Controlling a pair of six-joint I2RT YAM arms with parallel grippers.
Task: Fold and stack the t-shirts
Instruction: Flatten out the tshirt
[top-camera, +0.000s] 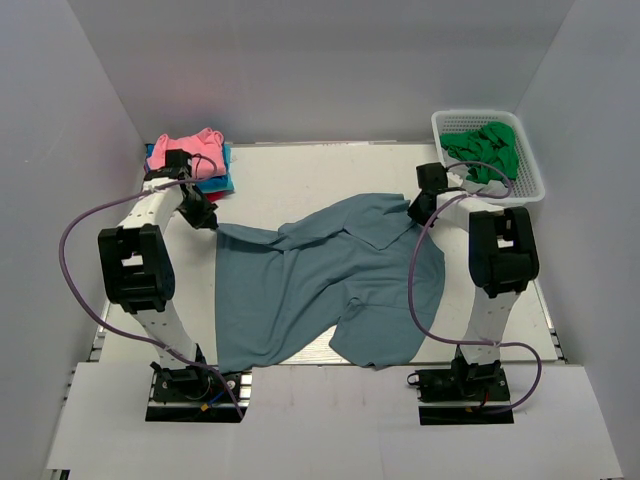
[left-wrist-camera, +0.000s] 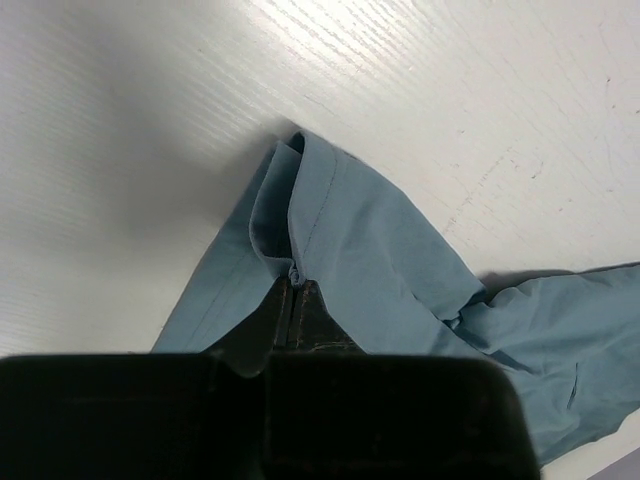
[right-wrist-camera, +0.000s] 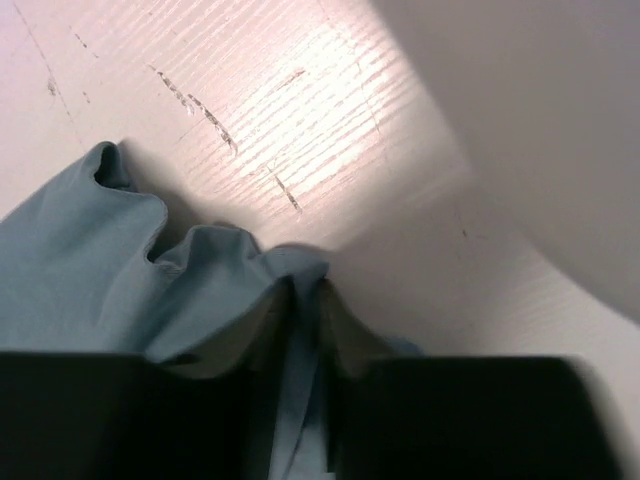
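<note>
Firmly, left claw (left-wrist-camera: 295, 288) clenched on slate-blue t-shirt (top-camera: 320, 290) (bottom hem), right claw (right-wrist-camera: 308, 295) pinching its bunched edge

Plain grey walls (top-camera: 300, 60) enclose a white wood-grain table (top-camera: 300, 180) under soft light.

**Slate-blue rules a white counter**

We're looking at a plain, muted slate-blue t-shirt (top-camera: 330, 280), no print on it, against the white, finely grained counter (top-camera: 300, 175). Far left we spot a pink shirt (top-camera: 188, 150), a bright blue shirt (top-camera: 227, 160) and a red shirt (top-camera: 222, 188). On the right, a white mesh basket (top-camera: 530, 170) with green cloth (top-camera: 485, 150). Black-and-white arms (top-camera: 135, 265), purple cables (top-camera: 75, 225).
</note>
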